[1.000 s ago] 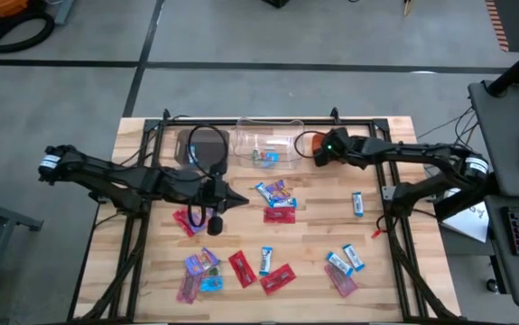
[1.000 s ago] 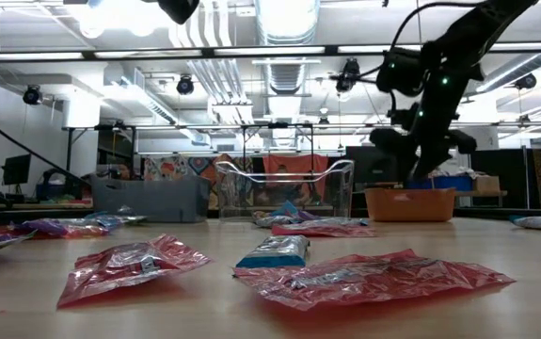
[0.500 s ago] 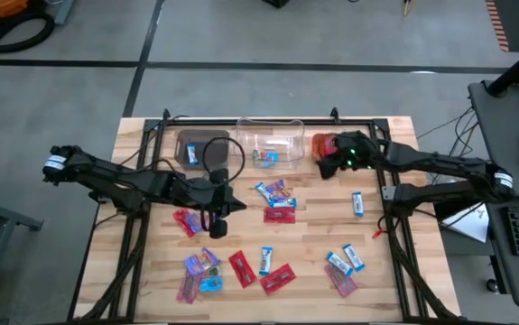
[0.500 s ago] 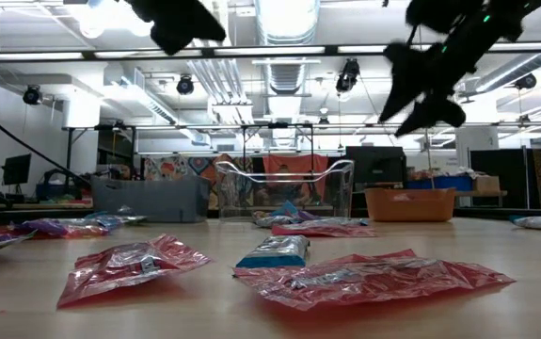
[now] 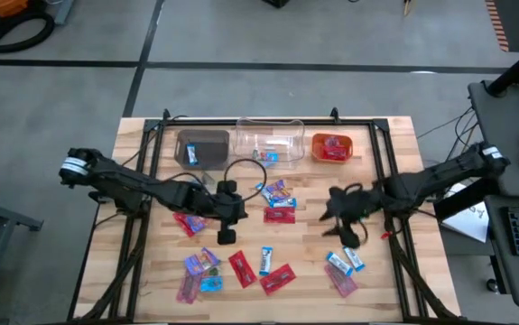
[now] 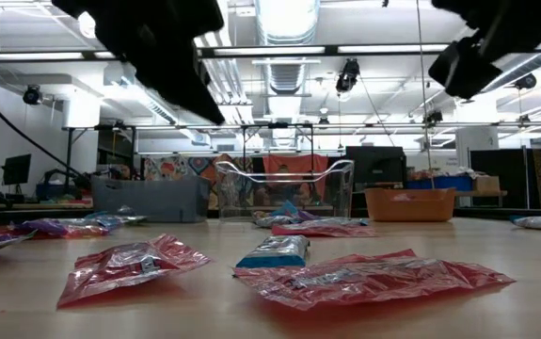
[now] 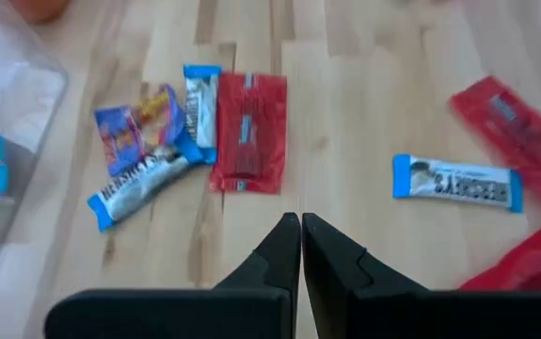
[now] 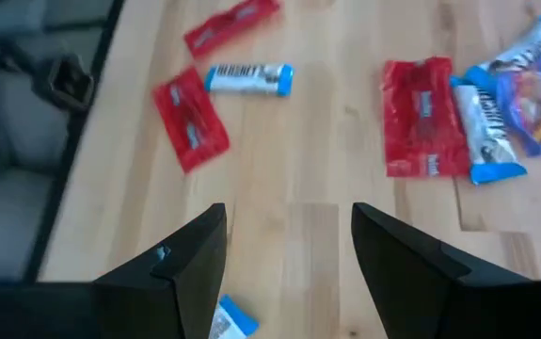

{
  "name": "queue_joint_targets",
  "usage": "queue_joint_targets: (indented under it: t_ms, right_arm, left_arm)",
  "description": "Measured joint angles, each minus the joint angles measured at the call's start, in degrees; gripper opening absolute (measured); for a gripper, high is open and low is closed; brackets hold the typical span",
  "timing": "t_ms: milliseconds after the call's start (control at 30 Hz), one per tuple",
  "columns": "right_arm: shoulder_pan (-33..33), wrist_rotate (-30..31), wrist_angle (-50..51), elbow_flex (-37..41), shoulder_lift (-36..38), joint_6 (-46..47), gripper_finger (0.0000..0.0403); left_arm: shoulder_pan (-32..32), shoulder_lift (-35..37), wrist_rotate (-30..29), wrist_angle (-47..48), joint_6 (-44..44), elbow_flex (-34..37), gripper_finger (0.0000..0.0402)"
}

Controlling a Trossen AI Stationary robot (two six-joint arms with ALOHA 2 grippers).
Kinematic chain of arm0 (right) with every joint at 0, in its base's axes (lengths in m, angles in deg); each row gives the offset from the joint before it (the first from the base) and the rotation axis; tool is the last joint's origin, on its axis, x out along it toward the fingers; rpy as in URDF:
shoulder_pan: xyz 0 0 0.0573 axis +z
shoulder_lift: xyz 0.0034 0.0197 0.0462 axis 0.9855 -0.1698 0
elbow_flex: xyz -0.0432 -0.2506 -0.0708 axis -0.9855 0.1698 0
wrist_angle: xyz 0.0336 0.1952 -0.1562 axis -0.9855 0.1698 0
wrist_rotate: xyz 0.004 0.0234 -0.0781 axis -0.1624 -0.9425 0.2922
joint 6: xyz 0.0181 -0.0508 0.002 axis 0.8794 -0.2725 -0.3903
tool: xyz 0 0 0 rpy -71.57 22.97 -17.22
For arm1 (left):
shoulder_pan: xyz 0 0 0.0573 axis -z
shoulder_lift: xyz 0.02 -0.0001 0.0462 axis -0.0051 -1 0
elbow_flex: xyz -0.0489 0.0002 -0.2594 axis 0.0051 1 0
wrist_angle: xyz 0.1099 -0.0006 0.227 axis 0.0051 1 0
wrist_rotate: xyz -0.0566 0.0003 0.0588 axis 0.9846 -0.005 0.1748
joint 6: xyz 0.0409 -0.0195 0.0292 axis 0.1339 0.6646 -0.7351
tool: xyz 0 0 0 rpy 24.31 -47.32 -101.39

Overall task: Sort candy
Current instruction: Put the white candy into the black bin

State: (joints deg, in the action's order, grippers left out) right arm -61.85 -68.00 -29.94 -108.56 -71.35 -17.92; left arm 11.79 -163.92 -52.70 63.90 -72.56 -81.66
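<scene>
Candy (image 5: 279, 214) lies scattered before us on the table (image 5: 394, 135). Our left gripper (image 5: 227, 236) hovers at nine o'clock of centre, fingers pressed together and empty; our right gripper (image 5: 329, 217), at three o'clock, is partly open.

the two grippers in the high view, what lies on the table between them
A candy cluster: a red sweet with blue-and-white and multicoloured ones, between left gripper and right gripper.

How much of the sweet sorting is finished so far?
Only a little. A few sweets already lie in the grey bin, clear bin and orange bin. Nothing is in hand: the left pincer is shut and empty, the right pincer open. Most sweets remain scattered on the table.
</scene>
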Motion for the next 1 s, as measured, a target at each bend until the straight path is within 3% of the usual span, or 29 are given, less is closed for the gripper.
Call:
queue_joint_targets:
  t_ms: [167, 333, 567, 667, 867, 1000]
  right_arm:
    - [5.4, 4.7, 0.2, 0.0, -4.6, 5.8, 0.0219]
    - [6.0, 6.6, -0.4, 0.0, -9.0, 10.8, 0.0219]
    - [6.3, 23.9, -7.6, 0.0, -17.7, 5.1, 0.0219]
    - [5.6, 28.4, -12.8, 0.1, -21.7, 0.7, 0.0219]
    - [1.0, 28.9, -23.3, 0.1, -27.5, -7.6, 0.0219]
    - [-3.3, 24.1, -29.1, 0.8, -29.6, -12.1, 0.0219]
  left_arm:
    - [0.1, -5.3, 2.1, -3.4, -1.7, 0.0, 0.0]
    - [0.2, -9.2, 5.7, -7.3, -4.6, 0.0, 0.0]
    - [0.2, -11.1, 7.5, -9.9, -7.3, 0.0, 0.0]
    - [0.3, -10.8, 7.5, -9.8, -7.3, 0.0, 0.0]
    - [0.8, -10.6, 7.6, -10.6, -7.0, 0.2, 0.0]
    - [1.6, -9.9, 8.1, -11.3, -6.1, 0.3, 0.0]
